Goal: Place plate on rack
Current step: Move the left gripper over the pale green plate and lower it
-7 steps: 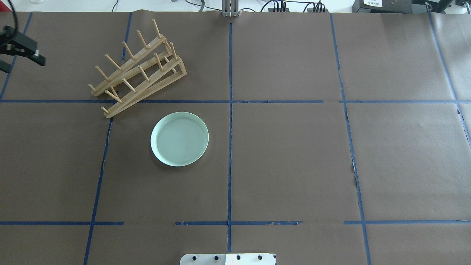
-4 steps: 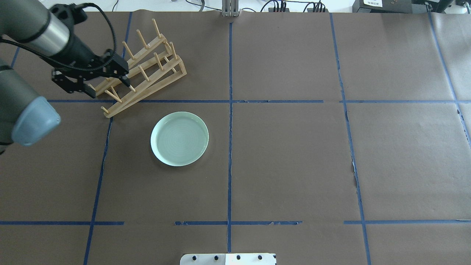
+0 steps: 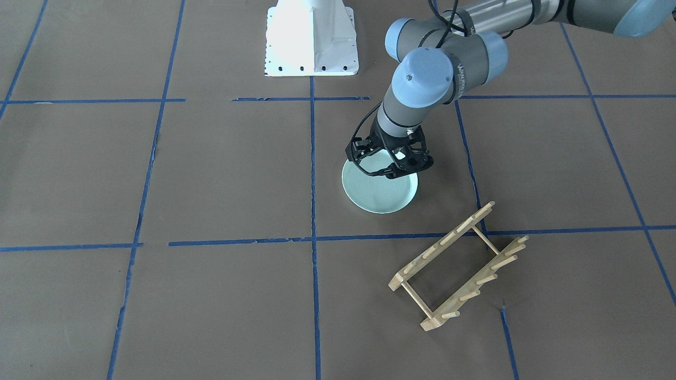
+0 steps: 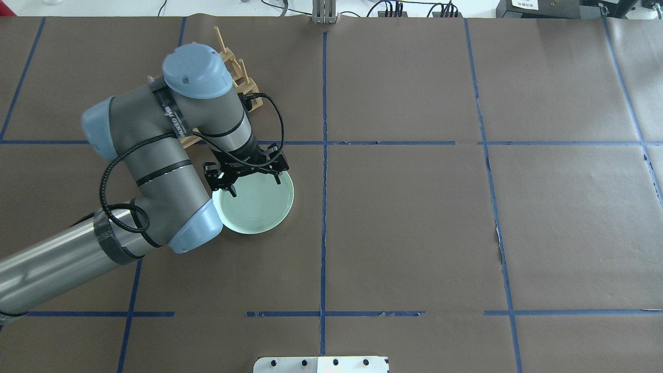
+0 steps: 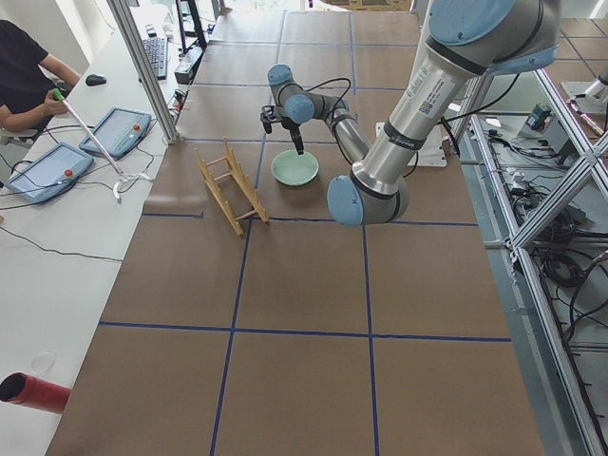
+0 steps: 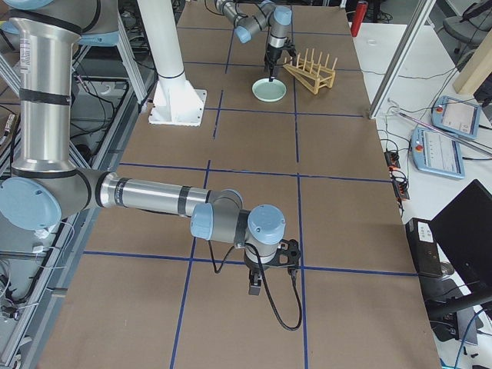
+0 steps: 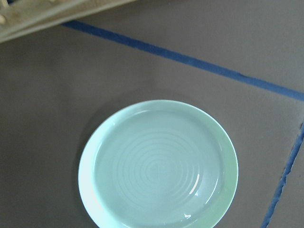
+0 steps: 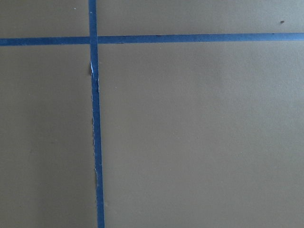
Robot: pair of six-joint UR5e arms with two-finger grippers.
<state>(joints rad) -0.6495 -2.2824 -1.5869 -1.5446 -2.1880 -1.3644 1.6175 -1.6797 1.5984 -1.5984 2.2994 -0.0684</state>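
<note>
The pale mint-green plate lies flat on the brown paper; it also shows in the front view and fills the left wrist view. The wooden rack stands apart from the plate, beyond it; in the overhead view the rack is mostly hidden behind my left arm. My left gripper hangs open and empty just above the plate's rack-side edge, and shows in the front view too. My right gripper shows only in the right side view, far from both; it is open and empty.
The table is covered in brown paper with blue tape lines. A white base plate sits at the robot's side. My left arm's elbow lies over the area left of the plate. The right wrist view shows only paper and tape.
My left arm has swung in from the table's left edge, passed over the rack, and now holds its gripper over the plate. Plate and rack have not moved.
</note>
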